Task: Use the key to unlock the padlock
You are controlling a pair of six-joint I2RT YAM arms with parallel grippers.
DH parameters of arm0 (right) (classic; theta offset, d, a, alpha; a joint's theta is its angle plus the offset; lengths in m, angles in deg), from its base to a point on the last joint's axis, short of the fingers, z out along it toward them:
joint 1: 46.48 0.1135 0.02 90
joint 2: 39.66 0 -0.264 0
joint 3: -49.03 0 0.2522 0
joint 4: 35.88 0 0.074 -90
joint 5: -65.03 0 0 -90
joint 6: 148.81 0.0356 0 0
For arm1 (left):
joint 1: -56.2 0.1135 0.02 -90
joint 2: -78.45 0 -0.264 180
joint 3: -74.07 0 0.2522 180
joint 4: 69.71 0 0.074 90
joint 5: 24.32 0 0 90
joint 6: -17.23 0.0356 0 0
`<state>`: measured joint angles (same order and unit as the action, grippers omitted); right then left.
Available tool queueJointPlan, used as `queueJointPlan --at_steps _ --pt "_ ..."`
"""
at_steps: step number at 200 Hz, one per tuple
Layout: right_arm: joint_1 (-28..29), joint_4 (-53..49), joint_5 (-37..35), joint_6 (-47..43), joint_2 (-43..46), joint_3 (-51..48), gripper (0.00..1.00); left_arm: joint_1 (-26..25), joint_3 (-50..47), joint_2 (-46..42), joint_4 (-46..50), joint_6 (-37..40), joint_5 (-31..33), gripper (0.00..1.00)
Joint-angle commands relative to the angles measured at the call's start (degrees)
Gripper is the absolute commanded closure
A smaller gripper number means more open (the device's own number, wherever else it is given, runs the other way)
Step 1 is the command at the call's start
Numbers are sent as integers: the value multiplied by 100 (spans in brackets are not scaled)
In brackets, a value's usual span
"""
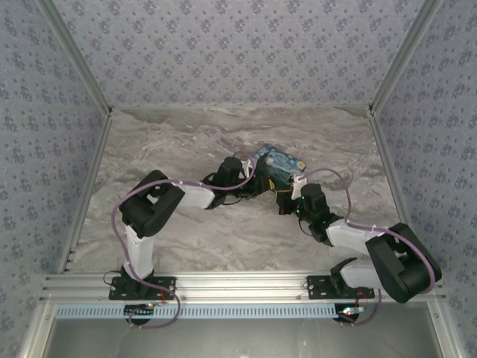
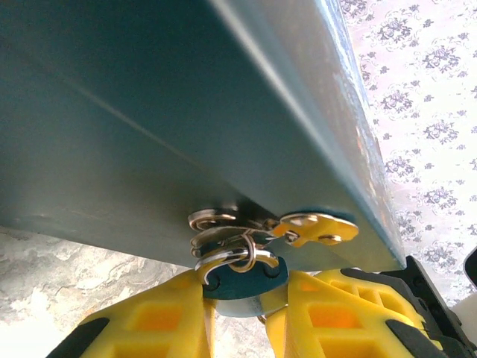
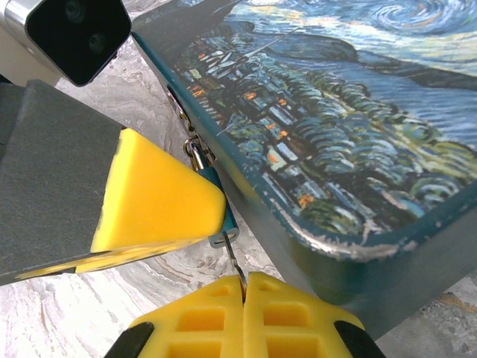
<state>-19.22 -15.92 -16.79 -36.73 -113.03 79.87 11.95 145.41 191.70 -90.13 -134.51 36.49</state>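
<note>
Two grippers meet at the front of a painted box (image 3: 335, 134) near the middle of the marbled table (image 1: 186, 142). The right gripper (image 3: 244, 287) has its yellow fingers pressed together, with no gap between them, pinching the thin metal key (image 3: 233, 265). The stem of the key runs from the fingertips up to the bottom end of the padlock (image 3: 223, 212); whether it is seated in the keyhole cannot be told.

The left gripper (image 2: 242, 287) is closed partway, with one yellow finger on each side of the small teal body of the padlock, clamping it. In the right wrist view one of these fingers (image 3: 160, 198) lies flat against the padlock, just above the right gripper's tips.

The box has its lid down, so its inside is hidden. The padlock hangs by its silver shackle (image 2: 223, 259) from the metal clasp (image 2: 313, 227) on the teal front wall of the box, right against that wall. It sits between the left fingers and directly in line with the key that the right gripper holds.
</note>
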Motion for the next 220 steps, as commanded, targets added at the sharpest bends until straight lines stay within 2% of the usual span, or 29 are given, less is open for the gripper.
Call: queueJointPlan --at_steps 1,52,133,220 --pt "-45 593 464 305 -88 313 100 -131 25 -173 -195 -58 -375 76" --pt "-161 529 659 601 -258 488 100 -131 -1 -163 -169 -48 -371 76" --pt "-29 -113 112 -7 -108 223 100 -130 34 -159 -142 -58 -326 76" --pt "183 -204 -343 11 56 -139 100 -116 34 -121 -119 -67 -280 76"
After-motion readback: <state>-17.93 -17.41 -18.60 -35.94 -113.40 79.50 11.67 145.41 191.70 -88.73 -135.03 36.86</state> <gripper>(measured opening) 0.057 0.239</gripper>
